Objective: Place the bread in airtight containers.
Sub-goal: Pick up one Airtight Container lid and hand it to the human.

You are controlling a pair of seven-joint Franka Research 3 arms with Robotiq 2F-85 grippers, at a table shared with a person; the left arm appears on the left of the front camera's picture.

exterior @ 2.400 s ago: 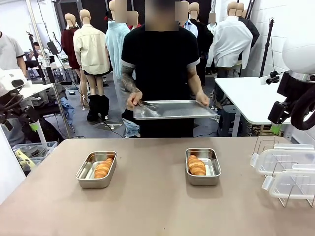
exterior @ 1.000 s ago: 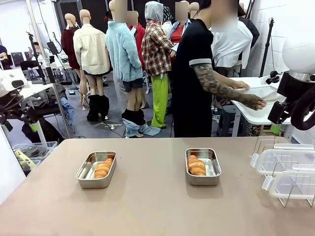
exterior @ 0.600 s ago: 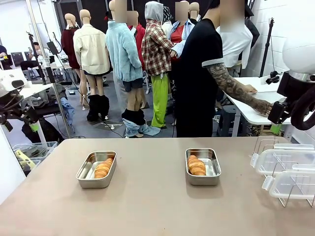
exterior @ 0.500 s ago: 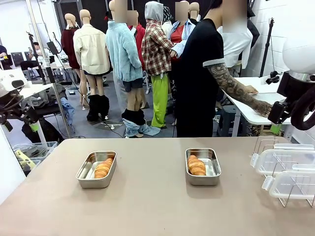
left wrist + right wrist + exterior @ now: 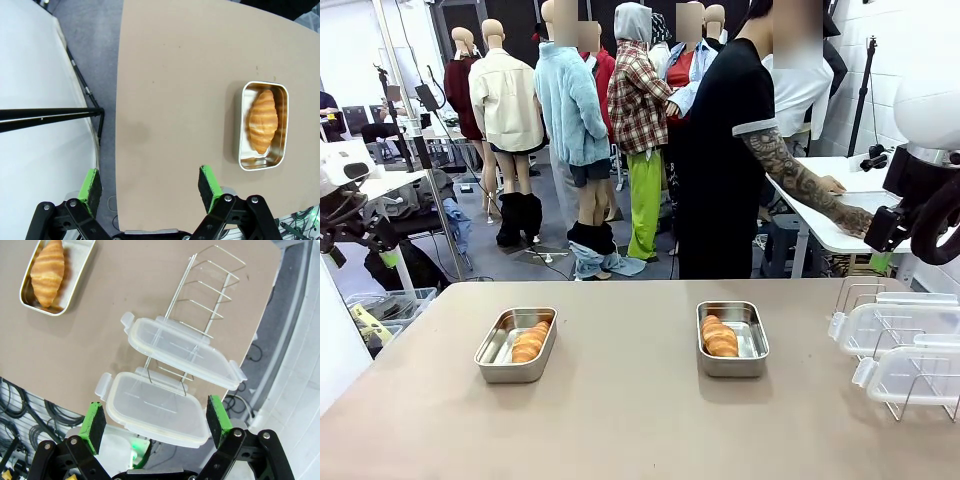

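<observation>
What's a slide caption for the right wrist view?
Open right gripper above two clear lids on a wire rack; one croissant sits in a steel tin nearby.

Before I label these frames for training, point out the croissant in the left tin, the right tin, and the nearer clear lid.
croissant in the left tin (image 5: 530, 341), front view, middle of its crust.
right tin (image 5: 732, 367), front view, near wall.
nearer clear lid (image 5: 915, 375), front view, flat middle.

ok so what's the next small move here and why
Probably lower the open right pincer onto the nearest clear lid on the wire rack and grip it: the left tin and right tin each already hold a croissant but stand uncovered.
</observation>
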